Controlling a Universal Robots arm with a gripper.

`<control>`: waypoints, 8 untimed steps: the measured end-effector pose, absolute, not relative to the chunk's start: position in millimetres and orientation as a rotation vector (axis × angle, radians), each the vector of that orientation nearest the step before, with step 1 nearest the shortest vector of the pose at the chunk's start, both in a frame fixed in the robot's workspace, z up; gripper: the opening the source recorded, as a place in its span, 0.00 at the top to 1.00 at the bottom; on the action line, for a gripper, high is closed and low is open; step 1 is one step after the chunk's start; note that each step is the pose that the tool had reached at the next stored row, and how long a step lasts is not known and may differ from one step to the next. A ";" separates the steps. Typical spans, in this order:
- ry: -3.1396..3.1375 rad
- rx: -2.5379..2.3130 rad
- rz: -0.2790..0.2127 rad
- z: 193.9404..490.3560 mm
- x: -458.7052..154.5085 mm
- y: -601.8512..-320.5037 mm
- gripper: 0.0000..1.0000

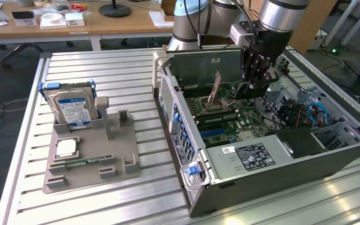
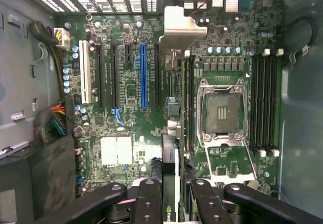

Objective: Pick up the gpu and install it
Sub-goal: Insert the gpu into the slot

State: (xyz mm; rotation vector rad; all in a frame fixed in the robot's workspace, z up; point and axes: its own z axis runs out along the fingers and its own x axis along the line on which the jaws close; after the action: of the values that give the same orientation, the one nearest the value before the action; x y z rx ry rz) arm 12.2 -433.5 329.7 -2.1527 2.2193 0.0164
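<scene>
The claw is partly closed. Its two fingers pinch the gpu by its flat sides, so the card hangs on edge beneath the wrist. In the exterior view the claw is down inside the open computer case, low over the motherboard.

In the wrist view the card runs away from the fingers as a thin dark line. Its silver bracket is at the far end, towards the vented wall of the case. The card lies between the blue slot and the processor socket, roughly parallel to both.

The case takes up the side of the tabletop towards the exterior view's right edge. Towards the exterior view's left edge sits a grey holder, with a hard drive upright in it and a memory stick lying flat.

I judge the task well past halfway: the card is picked up, brought into the case and lined up with the slots. The seating itself is left. Whether the card's lower edge touches a slot cannot be told, since the card hides that line. The claw grips it, so the release is not yet done.
</scene>
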 end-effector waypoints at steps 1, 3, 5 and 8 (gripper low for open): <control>2.218 -2.154 0.016 329.5 12.2 -433.8 0.74; 2.212 -2.159 0.016 329.1 12.1 -435.1 0.74; 2.204 -2.168 0.017 328.6 12.1 -436.3 0.74; 2.186 -2.187 0.017 327.2 12.1 -437.3 0.74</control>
State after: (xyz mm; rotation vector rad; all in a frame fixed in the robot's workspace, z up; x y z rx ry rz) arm 12.1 -437.3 327.2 -2.1866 2.1857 0.0171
